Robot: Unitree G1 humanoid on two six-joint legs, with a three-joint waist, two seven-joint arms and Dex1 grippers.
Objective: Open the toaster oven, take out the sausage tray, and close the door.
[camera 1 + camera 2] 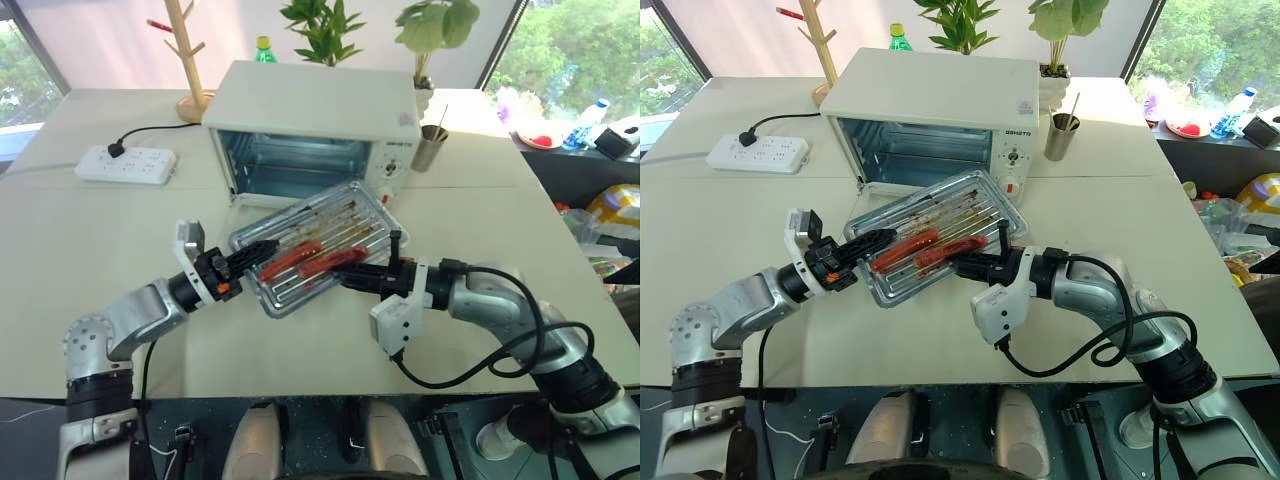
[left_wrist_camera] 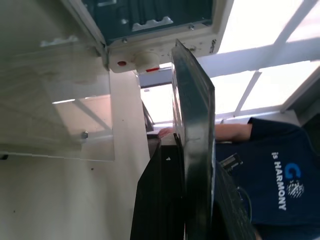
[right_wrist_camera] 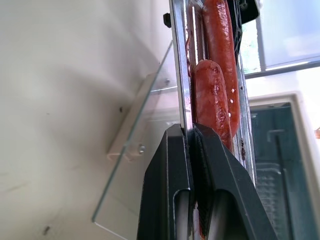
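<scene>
Setting: beige table [image 1: 300, 345] before bright windows with greenery outside.
Toaster oven [image 1: 310, 125]: white, at the far middle of the table, its cavity empty and its knob panel on the right.
Door [image 3: 137, 150]: glass panel folded down flat on the table in front of the oven, with its white bar handle at the near edge.
Sausage tray [image 1: 318, 245]: shiny ribbed metal tray with red sausages [image 1: 310, 258], held out of the oven and tilted above the open door.
Left gripper [image 1: 243, 262]: fingers clamped on the tray's left edge.
Right gripper [image 1: 352, 276]: fingers pinched on the tray's near right rim, just beside the sausages.
Left of the oven: white power strip [image 1: 127, 164] with a black plug in it, well apart from the tray.
Right of the oven: metal cup [image 1: 430, 148] holding sticks.
Behind the oven: wooden stand [image 1: 187, 55], green bottle [image 1: 264, 49] and potted plants [image 1: 325, 28].
Far right: cluttered side table [image 1: 590, 150].
Past the tray: a person in a dark blue printed shirt [image 2: 280, 180].
</scene>
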